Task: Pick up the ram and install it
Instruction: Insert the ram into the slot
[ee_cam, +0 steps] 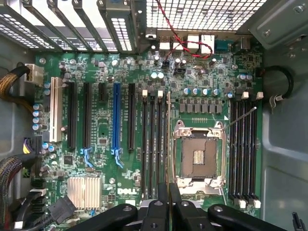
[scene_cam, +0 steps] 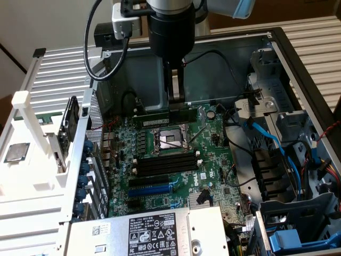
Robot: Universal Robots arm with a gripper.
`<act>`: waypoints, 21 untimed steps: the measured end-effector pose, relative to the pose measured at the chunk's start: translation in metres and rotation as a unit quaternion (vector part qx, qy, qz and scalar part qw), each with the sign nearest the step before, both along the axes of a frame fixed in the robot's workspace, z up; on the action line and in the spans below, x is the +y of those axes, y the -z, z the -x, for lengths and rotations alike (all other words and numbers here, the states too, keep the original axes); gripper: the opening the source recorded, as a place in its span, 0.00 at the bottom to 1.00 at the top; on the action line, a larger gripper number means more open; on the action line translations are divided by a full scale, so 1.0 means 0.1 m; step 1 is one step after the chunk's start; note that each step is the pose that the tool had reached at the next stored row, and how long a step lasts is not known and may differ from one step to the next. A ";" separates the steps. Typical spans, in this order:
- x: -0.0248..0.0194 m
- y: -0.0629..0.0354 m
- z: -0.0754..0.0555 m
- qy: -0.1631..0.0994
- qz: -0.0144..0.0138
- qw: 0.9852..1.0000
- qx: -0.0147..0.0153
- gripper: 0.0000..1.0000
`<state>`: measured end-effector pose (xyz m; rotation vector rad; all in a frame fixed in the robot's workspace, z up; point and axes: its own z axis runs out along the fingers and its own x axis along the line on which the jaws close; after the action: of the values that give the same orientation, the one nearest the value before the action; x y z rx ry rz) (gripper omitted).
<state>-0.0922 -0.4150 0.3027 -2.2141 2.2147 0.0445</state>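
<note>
Item: ram [scene_cam: 154, 117], pinched by its top edge in nearly shut gripper [scene_cam: 177, 102], high over slots [ee_cam: 153, 144] beside socket [ee_cam: 198, 156]. Handling: keep level, parallel w/ slot, notch matched, press evenly.

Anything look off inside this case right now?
The socket is open and empty. Its lever is unlatched and slants across the slot bank beside it. The ram, held in the gripper, looks level. Nothing else stands out.
</note>
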 end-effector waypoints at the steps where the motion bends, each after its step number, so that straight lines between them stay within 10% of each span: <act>1: -0.001 0.007 0.00 0.000 0.000 1.000 0.000 0.13; 21: -0.091 0.218 0.01 0.002 -0.003 1.000 -0.001 0.13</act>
<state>-0.0929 -0.4241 0.2809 -2.2071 2.2147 0.0487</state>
